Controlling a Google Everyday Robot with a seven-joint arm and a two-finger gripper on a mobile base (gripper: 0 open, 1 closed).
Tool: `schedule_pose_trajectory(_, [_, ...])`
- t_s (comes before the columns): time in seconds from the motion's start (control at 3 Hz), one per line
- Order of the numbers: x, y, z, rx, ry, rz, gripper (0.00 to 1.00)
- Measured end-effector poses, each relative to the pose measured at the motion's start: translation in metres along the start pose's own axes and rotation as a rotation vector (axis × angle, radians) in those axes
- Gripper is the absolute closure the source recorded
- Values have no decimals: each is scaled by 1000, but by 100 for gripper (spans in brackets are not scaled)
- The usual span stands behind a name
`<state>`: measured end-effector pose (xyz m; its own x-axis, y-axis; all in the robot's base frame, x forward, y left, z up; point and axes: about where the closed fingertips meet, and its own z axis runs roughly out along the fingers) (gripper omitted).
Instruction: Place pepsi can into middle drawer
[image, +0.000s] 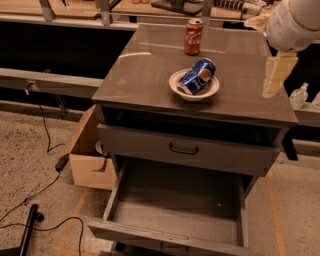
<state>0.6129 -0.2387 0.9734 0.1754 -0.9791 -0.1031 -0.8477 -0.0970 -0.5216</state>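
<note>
The pepsi can (197, 76) is blue with the globe logo. It lies on its side in a white bowl (195, 95) on the cabinet top. The middle drawer (180, 200) is pulled out wide below, and its dark floor is bare. My gripper (277, 75) hangs from the white arm (295, 20) above the right edge of the cabinet top. It is to the right of the can, apart from it, and holds nothing that I can see.
A red cola can (193, 36) stands upright at the back of the cabinet top (145, 75). The upper drawer (183, 149) is closed. An open cardboard box (90, 150) sits left of the cabinet. Cables (45, 185) lie on the floor. A clear bottle (299, 96) stands at the right.
</note>
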Motion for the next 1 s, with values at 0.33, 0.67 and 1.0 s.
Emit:
schedule_pose_trajectory(0.33, [-3,-18,17,-49,-7,-61,0])
schedule_pose_trajectory(0.67, [-11,-30,29,-101,-13,-120,0])
schedule_pose_trajectory(1.0, [-25,-39,40,-147,-33,-185,0])
